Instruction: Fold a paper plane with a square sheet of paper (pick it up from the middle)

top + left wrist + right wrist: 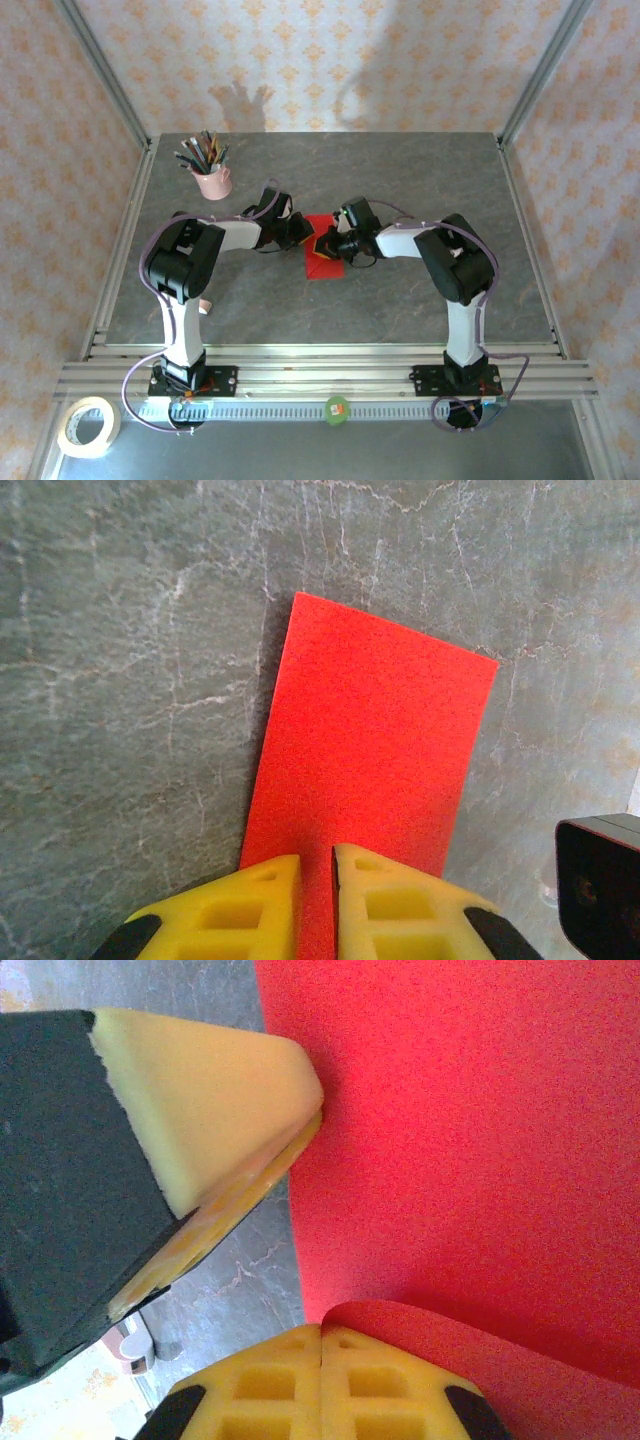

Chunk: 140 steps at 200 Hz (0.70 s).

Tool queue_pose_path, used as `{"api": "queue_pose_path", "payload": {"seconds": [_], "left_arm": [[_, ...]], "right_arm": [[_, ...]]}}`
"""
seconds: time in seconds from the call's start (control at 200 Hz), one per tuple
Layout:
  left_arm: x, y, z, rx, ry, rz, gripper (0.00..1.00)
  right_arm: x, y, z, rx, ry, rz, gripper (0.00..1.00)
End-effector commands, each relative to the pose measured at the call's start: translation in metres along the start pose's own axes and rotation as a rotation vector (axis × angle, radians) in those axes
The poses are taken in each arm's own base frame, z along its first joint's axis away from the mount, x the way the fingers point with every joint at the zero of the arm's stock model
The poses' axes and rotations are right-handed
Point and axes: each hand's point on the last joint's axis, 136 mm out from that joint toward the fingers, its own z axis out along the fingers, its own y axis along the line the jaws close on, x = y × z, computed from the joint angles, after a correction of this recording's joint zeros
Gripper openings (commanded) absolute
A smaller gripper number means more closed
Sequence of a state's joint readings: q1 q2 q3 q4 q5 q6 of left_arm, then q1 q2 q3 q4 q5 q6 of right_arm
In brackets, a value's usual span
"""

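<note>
Yellow pads (270,1390) of the right gripper (321,1340) lie nearest the lens in the right wrist view, pressed together with no gap. A curled red flap rises from the seam at their tips: the right gripper is closed on a lifted fold of the paper plane (375,740).

Paper plane: bright red, at this stage a flat rectangle with straight edges. It lies on the grey stone-patterned table (400,310), to the right of the pink cup (213,183), nearer the arm bases than the cup and well apart from it. Most of the sheet lies flat; the fold at the right gripper is raised.

Left gripper (332,865): jaws narrow, with a thin slit between the yellow fingers and red showing through the slit. Its tips are at the edge of the sheet on the cup side. They do not pinch that edge.

Both grippers meet at the sheet, the left one on the cup side and the right one on the side away from the cup, with their tips near each other but apart.

Pink cup: upright, holding pencils (203,152), toward the far left of the table. A roll of tape (88,425) lies off the table, left of the cup and much nearer the camera.
</note>
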<state>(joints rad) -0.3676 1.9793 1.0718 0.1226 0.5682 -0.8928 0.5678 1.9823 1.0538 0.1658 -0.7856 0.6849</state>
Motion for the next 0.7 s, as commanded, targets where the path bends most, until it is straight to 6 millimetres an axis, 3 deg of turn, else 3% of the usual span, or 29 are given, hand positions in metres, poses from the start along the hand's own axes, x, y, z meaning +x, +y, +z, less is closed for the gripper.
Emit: {"api": "queue_pose_path", "payload": {"seconds": [0.0,0.696], "left_arm": [[0.0202,0.0328,0.0128,-0.106,0.042,-0.030,0.17],[0.0198,0.0307,0.0133,-0.102,0.046,-0.023,0.16]], "right_arm": [[-0.0046,-0.0004,0.0051,0.016,-0.023,-0.001,0.03],[-0.0025,-0.0099,0.0056,0.053,-0.019,0.003,0.03]]}}
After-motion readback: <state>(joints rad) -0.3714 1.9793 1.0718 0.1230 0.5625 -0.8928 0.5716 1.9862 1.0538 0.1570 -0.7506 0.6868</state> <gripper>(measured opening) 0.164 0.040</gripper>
